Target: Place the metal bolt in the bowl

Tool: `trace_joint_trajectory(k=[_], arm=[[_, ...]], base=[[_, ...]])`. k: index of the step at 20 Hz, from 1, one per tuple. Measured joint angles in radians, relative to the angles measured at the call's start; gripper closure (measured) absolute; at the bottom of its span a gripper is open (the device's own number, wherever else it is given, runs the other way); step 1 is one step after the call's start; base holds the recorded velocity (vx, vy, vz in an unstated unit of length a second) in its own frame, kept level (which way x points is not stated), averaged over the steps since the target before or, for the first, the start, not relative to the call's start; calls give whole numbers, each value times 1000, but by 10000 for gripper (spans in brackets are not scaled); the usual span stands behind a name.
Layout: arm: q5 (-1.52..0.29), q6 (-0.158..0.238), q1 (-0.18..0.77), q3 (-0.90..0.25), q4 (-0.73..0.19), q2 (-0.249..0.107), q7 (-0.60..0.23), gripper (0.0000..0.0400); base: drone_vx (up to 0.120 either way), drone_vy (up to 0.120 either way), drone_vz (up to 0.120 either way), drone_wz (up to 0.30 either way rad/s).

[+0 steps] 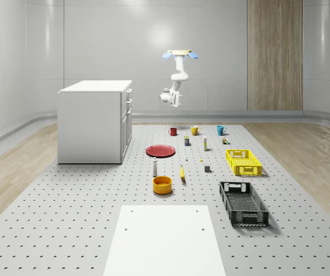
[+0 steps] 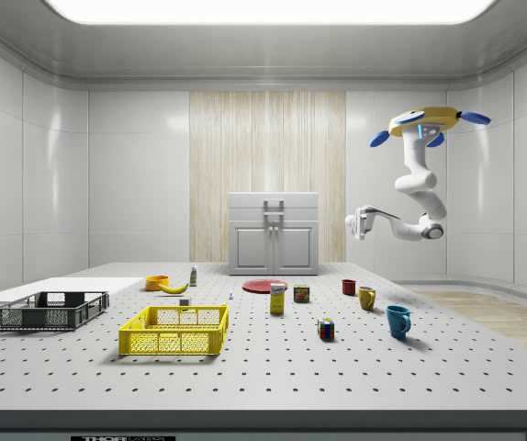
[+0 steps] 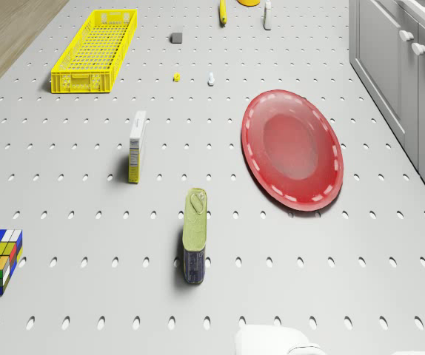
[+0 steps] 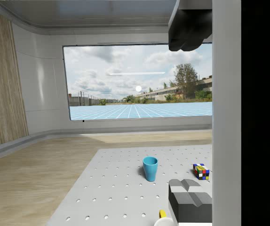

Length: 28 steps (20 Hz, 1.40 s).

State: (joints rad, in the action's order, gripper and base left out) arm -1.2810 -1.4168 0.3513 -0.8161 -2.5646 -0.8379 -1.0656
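Past the near white board (image 1: 162, 241), the orange bowl (image 1: 162, 184) waits and the small metal bolt (image 1: 186, 158) stands near the red plate (image 1: 160, 150), untouched, since the drone (image 1: 180, 54) hovers high over the table's (image 1: 50, 218) far end, gripper (image 2: 353, 223) spread wide, empty.

Bright even ceiling light, soft short shadows, crisp renders

A red plate (image 1: 160, 150) is seen near the middle of the perforated counter (image 1: 67, 230) in the whole-scene view, with a white cabinet (image 1: 93, 121) at its 9 o'clock. A yellow crate (image 1: 243, 162) lies at 3 o'clock, and a black crate (image 1: 243, 203) at 5 o'clock. Three mugs (red (image 1: 173, 131), yellow (image 1: 194, 130), blue (image 1: 220, 130)) are lined up at 12 to 1 o'clock. A banana (image 1: 182, 173) lies at 5 o'clock, near the plate.
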Motion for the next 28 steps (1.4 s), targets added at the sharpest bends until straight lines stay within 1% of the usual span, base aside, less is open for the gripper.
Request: trace_joint_trajectory(k=[1, 3, 5, 9, 11, 13, 16, 19, 22, 23, 28], arm=[[-107, 13, 48, -54, -61, -14, -44, 0], [-295, 51, 154, -148, -162, -42, -135, 0], [-439, 98, 263, -223, -231, -68, -218, 0], [-607, 184, 445, -324, -300, -117, -343, 0], [-650, 212, 511, -356, -314, -138, -386, 0], [-676, 232, 560, -380, -323, -157, -418, 0], [-695, 248, 612, -405, -329, -182, -453, 0], [-702, 252, 645, -422, -331, -203, -476, 0], [-701, 248, 667, -434, -331, -222, -492, 0], [-700, 246, 673, -438, -331, -229, -496, 0], [-690, 229, 694, -452, -330, -258, -513, 0]], base=[[120, 0, -120, 0], [120, 0, -120, 0], [120, 0, -120, 0], [120, 0, -120, 0], [120, 0, -120, 0], [120, 0, -120, 0], [120, 0, -27, 0], [120, 0, 0, 0], [120, 120, 0, 0], [120, 0, -40, 0], [120, 0, -120, 0]])
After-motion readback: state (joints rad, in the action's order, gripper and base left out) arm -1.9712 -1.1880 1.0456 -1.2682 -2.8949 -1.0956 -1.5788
